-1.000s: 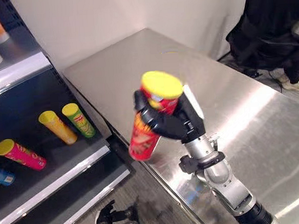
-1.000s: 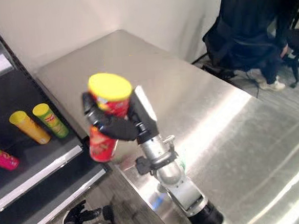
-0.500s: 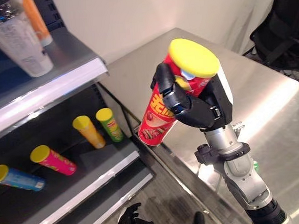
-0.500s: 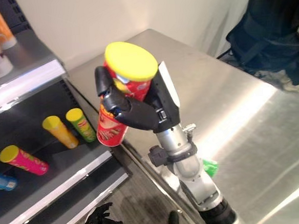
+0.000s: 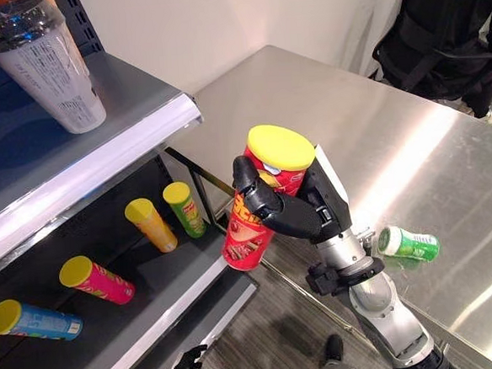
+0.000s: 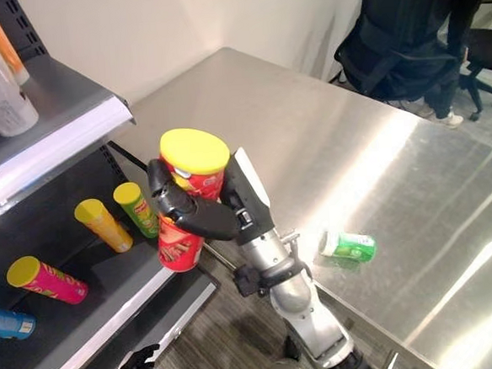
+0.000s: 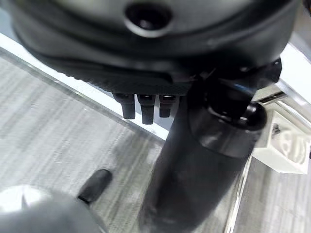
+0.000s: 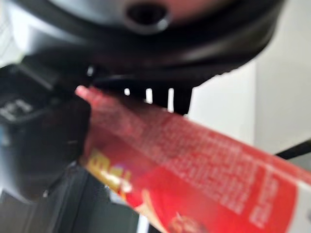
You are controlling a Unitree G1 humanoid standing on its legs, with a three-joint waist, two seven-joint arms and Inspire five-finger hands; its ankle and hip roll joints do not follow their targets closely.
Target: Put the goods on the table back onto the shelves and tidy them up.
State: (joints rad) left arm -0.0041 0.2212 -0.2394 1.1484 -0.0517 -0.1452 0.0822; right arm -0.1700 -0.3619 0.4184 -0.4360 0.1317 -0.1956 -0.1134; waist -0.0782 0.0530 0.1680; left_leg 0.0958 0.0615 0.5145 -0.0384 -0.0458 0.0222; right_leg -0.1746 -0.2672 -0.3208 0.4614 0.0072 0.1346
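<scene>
Up over the gap between the bench (image 5: 411,131) and the shelves, the right robot hand (image 5: 303,210) has its fingers and thumb curled round a red can (image 5: 260,209) with a yellow lid; the can tilts, its bottom end pointing toward the lower shelf (image 5: 164,279). Yellow lettering runs along the can's red side but is too blurred to make out. A small green can (image 5: 408,244) lies on its side on the bench near the edge, just beside that arm. On the lower shelf stand a green can (image 5: 184,208), a yellow can (image 5: 151,225), a pink can (image 5: 96,280) and a blue can (image 5: 33,321), all yellow-lidded. A clear cup (image 5: 44,68) with fine print stands on the upper shelf (image 5: 130,100). The left robot hand (image 7: 146,104) hangs low above the floor, fingers open, holding nothing.
</scene>
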